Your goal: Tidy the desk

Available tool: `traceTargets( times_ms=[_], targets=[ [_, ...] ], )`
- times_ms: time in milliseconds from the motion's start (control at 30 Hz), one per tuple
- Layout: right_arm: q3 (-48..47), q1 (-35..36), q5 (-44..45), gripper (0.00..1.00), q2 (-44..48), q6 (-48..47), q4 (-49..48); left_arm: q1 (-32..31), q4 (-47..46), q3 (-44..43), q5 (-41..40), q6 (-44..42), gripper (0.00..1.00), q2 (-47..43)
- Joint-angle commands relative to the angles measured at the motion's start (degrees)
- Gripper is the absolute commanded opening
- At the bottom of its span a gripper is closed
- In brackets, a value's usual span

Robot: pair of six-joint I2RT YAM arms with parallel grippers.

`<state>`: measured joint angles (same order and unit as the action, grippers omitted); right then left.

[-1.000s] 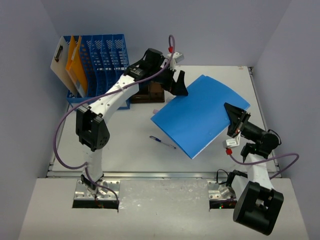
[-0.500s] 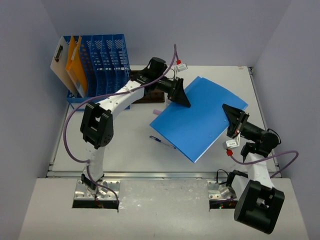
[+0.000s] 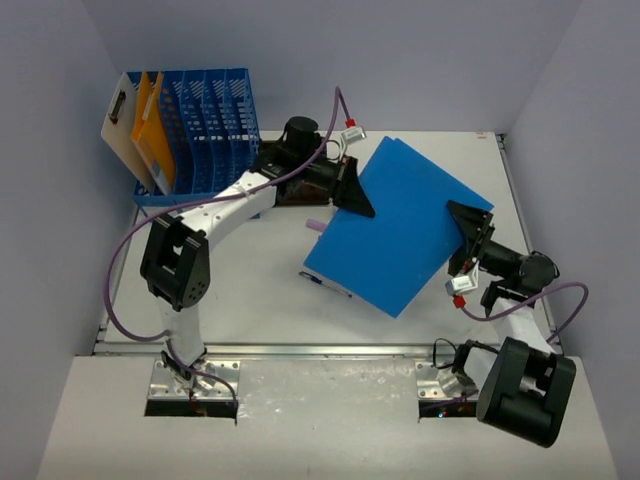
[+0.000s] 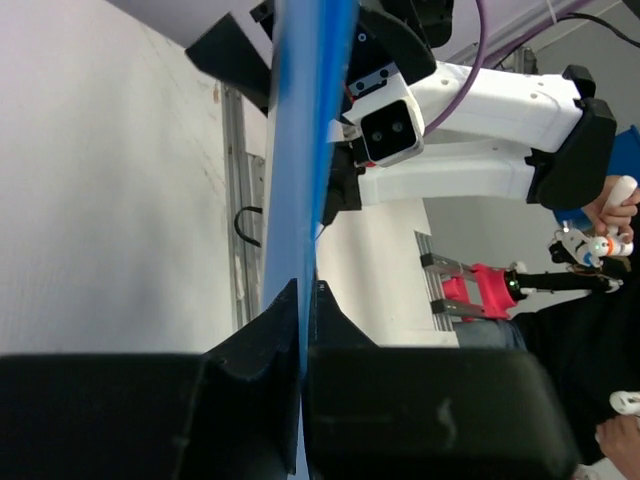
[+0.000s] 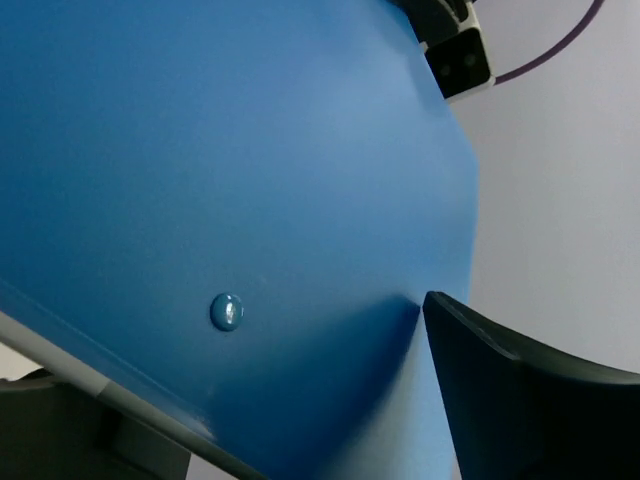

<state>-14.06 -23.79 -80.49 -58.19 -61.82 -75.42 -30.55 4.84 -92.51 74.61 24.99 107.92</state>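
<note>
Top external view shows, nearest to the camera, the two arm bases, and just behind them the silver rail that runs along the near edge of the off-white tabletop. The tabletop fills the middle of the view between pale walls. On it lies a pen, and its right end is just clear of the lower left edge of a blue folder. The folder is lifted and tilted, with its low corner toward the near side, and it is between the two arms. The right hand is at the right edge of the folder. In the right wrist view its fingers stand wide apart, the folder fills the space between them, and the dark right finger meets the blue surface. The left hand is at the far left edge of the folder. In the left wrist view its two black fingers are pressed together on the thin blue edge, so this hand is holding the folder. Behind the left arm there is a dark-brown wooden tray, mostly hidden. In the far left corner stands a blue mesh file rack. A white clipboard and an orange folder stand upright at its left end.
</note>
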Motion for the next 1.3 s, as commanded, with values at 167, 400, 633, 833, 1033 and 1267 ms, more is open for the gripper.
traceTargets(
  times_ms=[167,400,633,833,1033,1267],
  targets=[
    [-1.1,0.4,3.3,0.98,-8.2,-4.9,-21.4,5.1,-6.8,1.6,-1.3,-2.1,0.00,-5.4],
    [-2.5,-0.2,10.7,0.99,-10.0,-1.2,-12.5,9.4,4.7,0.2,-4.5,-15.3,0.00,-8.6],
    [-23.9,-0.3,18.2,0.99,-2.0,4.0,62.1,11.9,8.3,3.0,-2.9,-22.4,0.00,-14.0],
    [-55.9,-0.9,12.5,0.99,-12.9,16.4,108.2,12.0,8.2,6.7,0.1,-22.7,0.00,-17.7],
    [-71.1,-0.7,-0.4,0.99,-17.2,24.4,118.4,11.9,12.4,7.3,0.9,-28.1,0.00,-18.7],
    [-75.2,4.4,-5.0,0.95,-17.5,34.1,118.8,10.5,23.3,3.1,-0.1,-42.4,0.00,-17.4]
  ],
)
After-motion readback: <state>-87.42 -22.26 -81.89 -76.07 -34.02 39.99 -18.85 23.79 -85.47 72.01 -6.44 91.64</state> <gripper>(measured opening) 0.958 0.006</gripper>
